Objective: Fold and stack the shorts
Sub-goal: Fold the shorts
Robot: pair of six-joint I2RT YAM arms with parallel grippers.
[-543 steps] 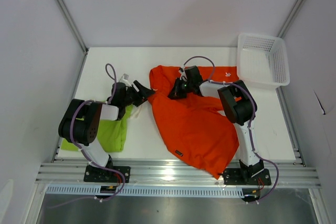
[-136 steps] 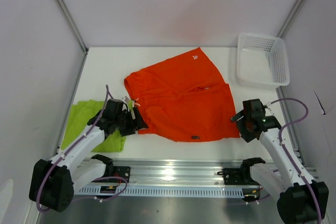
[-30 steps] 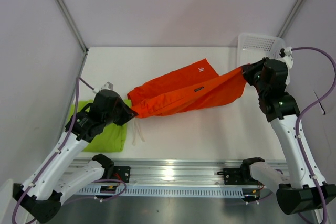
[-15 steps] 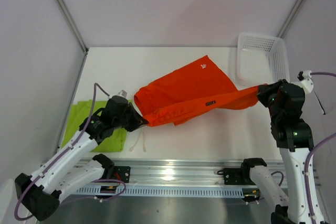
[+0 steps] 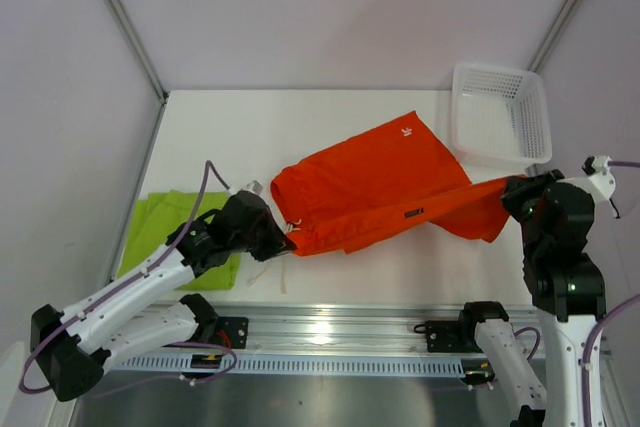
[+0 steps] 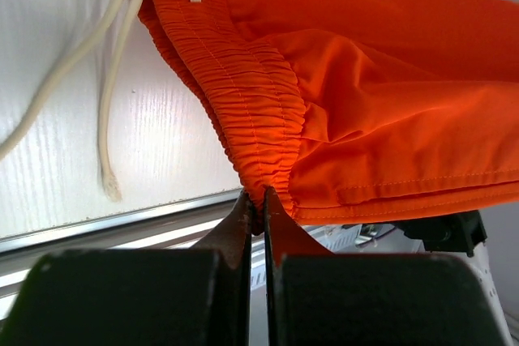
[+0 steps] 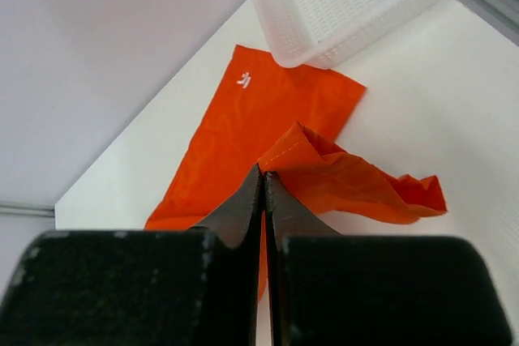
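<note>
Your left gripper [image 6: 258,204], lower left of centre in the top view, is clamped on the gathered elastic waistband of the bright orange-red fabric shorts [image 5: 370,182]. The fingers are nearly together, with only a thin bite of cloth between them. Your right gripper [image 7: 261,176], at the right edge of the top view at mid-height, is also closed, pinching a raised peak of the same shorts. A straight edge of cloth runs between the two grippers across the middle of the frame. The rest of the shorts lies on the white table [image 5: 250,127], and the leg with the small white logo [image 5: 407,131] reaches toward the upper right. That leg ends just beside the white plastic mesh basket [image 5: 456,112]; you can't tell if they touch. A crumpled flap lies on the table below the right gripper. The white drawstrings [image 6: 113,79] trail loose on the table next to the left gripper. The lime green fabric shorts [image 5: 160,232] lie flat at lower left, partly under the left arm and apart from the orange-red pair.
</note>
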